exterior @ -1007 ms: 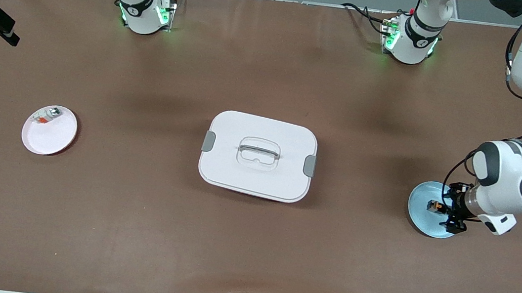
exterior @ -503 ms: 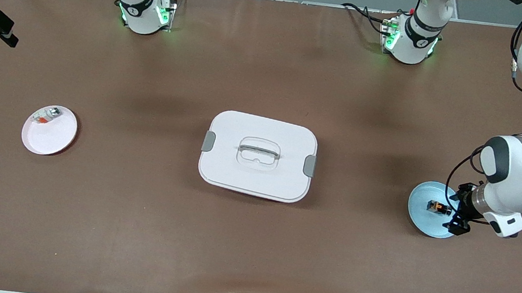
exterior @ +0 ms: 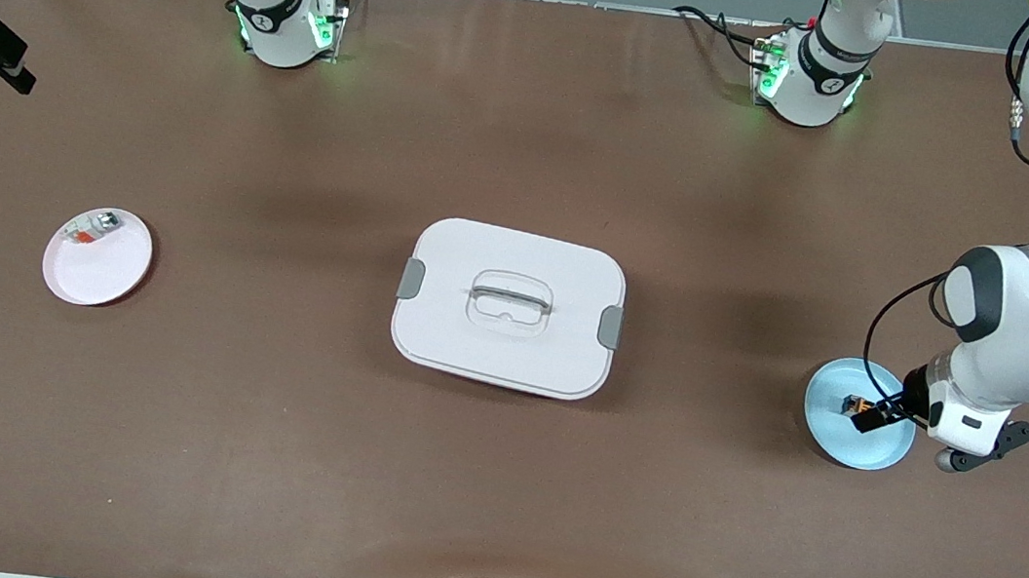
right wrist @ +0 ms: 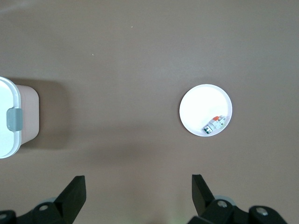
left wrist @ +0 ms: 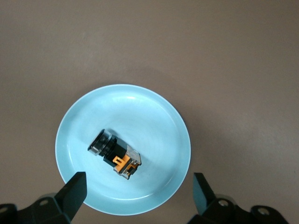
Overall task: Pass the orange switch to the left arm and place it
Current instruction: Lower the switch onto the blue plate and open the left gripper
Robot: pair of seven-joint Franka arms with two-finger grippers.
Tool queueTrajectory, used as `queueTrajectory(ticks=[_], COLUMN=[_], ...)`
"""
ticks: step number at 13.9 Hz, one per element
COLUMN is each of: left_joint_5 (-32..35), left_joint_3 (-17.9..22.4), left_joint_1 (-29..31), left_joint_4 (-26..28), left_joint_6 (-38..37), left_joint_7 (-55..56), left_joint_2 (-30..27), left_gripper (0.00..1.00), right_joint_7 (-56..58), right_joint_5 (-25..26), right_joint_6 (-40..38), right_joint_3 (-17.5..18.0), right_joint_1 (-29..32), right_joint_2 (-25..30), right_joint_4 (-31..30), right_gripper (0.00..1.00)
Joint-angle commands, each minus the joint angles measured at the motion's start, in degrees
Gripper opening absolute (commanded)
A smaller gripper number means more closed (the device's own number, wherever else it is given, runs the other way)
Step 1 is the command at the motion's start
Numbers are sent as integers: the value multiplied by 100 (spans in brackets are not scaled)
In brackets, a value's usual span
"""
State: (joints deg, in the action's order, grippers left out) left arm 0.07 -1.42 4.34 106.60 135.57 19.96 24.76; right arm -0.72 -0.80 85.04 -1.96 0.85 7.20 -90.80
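Large white rounded-rectangular plastic box [exterior: 508, 307] mid-desk. Small black cylindrical orange switch [exterior: 855, 405] on its side in round light-blue plate [exterior: 834, 441], toward left arm's end of brown desk [exterior: 491, 483]. Small silver-and-clear part [exterior: 93, 227] in round white plate [exterior: 106, 276], toward right arm's end. Left gripper [left wrist: 139, 189] over blue plate; right gripper [right wrist: 138, 190] over bare desk between box and white plate.

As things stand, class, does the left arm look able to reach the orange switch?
Probably yes: the left claw hangs open over the blue plate, and the orange switch lies there uncovered, with nothing between them.
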Motion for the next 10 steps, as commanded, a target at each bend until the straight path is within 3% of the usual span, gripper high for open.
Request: queueTrajectory(ticks=[1, 5, 10], left_joint_5=[28, 37, 46], left_joint_3=[11, -42, -34], left_joint_1=[-73, -117, -38], left_joint_4=[212, 142, 1], left_joint_6=[-75, -162, -1199], left_joint_7=[-1235, -1592, -1706], left_joint_2=[-436, -779, -1675], left_gripper=[100, 100, 100], right_joint_7=[-25, -34, -25], right_joint_5=[-26, -34, -26], right_joint_6=[83, 74, 83], right_joint_3=[-15, -6, -6], right_joint_1=[-59, -50, -50], right_joint_2=[159, 159, 150], right_joint_4=[-157, -157, -166], right_gripper=[100, 100, 100])
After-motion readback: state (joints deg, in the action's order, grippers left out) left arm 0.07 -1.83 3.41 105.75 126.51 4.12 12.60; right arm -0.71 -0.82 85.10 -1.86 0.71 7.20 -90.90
